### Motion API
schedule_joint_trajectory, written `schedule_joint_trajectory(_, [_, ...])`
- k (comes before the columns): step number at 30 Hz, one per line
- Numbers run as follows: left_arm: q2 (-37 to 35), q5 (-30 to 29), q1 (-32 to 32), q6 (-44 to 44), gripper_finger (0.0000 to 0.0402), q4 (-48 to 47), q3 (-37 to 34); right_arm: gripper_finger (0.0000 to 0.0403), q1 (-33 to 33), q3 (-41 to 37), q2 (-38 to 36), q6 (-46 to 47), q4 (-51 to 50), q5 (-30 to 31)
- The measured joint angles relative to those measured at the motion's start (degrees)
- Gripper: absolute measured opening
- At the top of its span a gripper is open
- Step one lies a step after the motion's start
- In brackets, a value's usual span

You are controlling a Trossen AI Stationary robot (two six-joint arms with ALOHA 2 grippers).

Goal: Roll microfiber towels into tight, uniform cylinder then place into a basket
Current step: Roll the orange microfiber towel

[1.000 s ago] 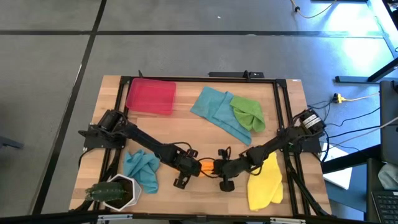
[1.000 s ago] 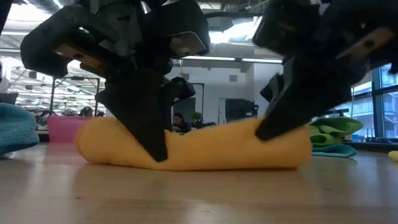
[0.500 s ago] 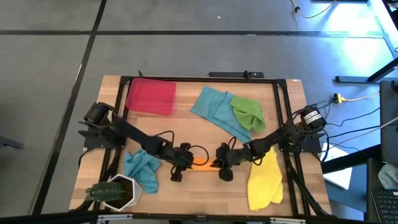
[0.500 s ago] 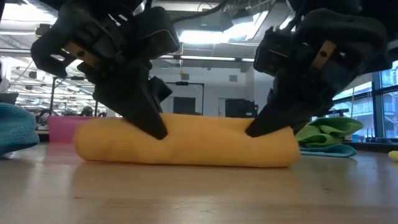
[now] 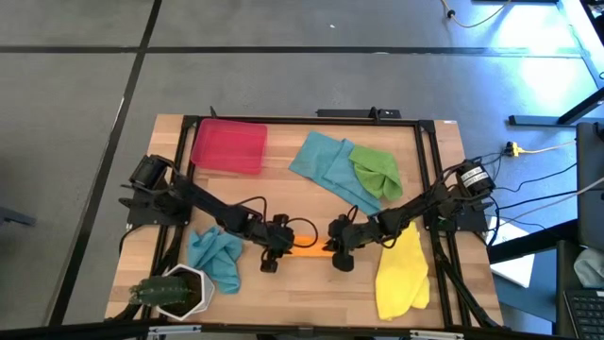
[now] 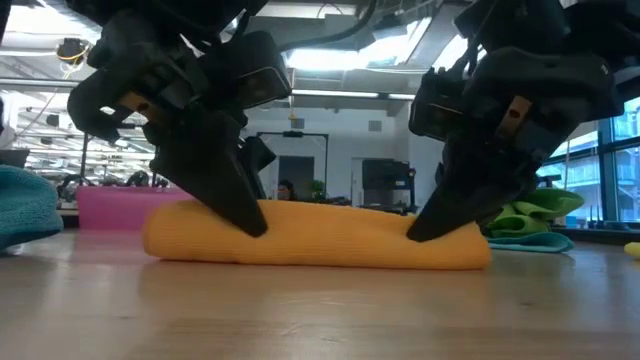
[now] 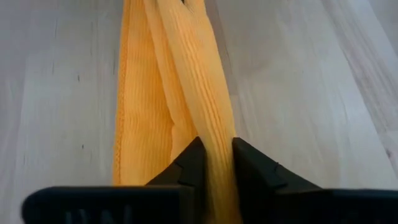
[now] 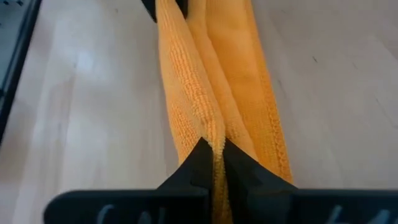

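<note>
The orange towel (image 5: 309,250) lies rolled a little to the 6 o'clock side of the tabletop's (image 5: 283,198) middle, its long side running 9 to 3. The left gripper (image 7: 215,163) pinches one end, the right gripper (image 8: 213,160) the other.

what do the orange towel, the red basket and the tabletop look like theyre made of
Orange towel: soft microfiber-type cloth, matte; fine ribbed pile and stitched hem show in the wrist views.
Red basket: probably plastic; smooth, even colour, slightly translucent-looking low walls, moulded rounded corners.
Tabletop: light wood or wood laminate, hard to tell which; pale grain lines, low sheen, faint reflections in the low view.
</note>
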Motion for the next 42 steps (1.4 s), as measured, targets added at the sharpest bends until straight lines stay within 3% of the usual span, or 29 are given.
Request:
schedule_joint_trajectory(6, [-1.1, -2.9, -0.1, 1.0, 0.0109, -1.5, -0.1, 0.0015, 0.0, 0.0, 0.0, 0.1, -1.2, 0.7])
schedule_joint_trajectory(11, [-5.6, -8.9, 0.0, 2.5, 0.0135, -3.3, -0.2, 0.0016, 0.0, 0.0, 0.0, 0.2, -1.6, 0.9])
schedule_joint_trajectory(18, [-7.4, -10.9, -0.9, 2.8, 0.0147, -2.3, 0.8, 0.0017, 0.0, 0.0, 0.0, 0.2, -1.6, 1.7])
schedule_joint_trajectory(22, [-6.8, -11.6, -1.8, 3.0, 0.0146, 0.2, 0.9, 0.0017, 0.0, 0.0, 0.0, 0.2, -1.7, 1.7])
schedule_joint_trajectory(26, [-5.7, -11.7, -3.2, 4.0, 0.0147, 8.9, 1.0, 0.0017, 0.0, 0.0, 0.0, 0.2, -1.7, 1.8])
schedule_joint_trajectory(30, [-3.6, -11.6, -4.7, 6.0, 0.0142, 16.4, 1.0, 0.0017, 0.0, 0.0, 0.0, 0.1, -1.7, 1.8])
schedule_joint_trajectory(35, [1.0, -11.7, -4.3, 3.8, 0.0121, 18.3, 1.0, 0.0017, 0.0, 0.0, 0.0, 0.1, -1.6, 1.9])
schedule_joint_trajectory(42, [5.7, -11.9, -2.1, -0.9, 0.0030, 18.8, 1.0, 0.0017, 0.0, 0.0, 0.1, -0.1, -1.7, 1.9])
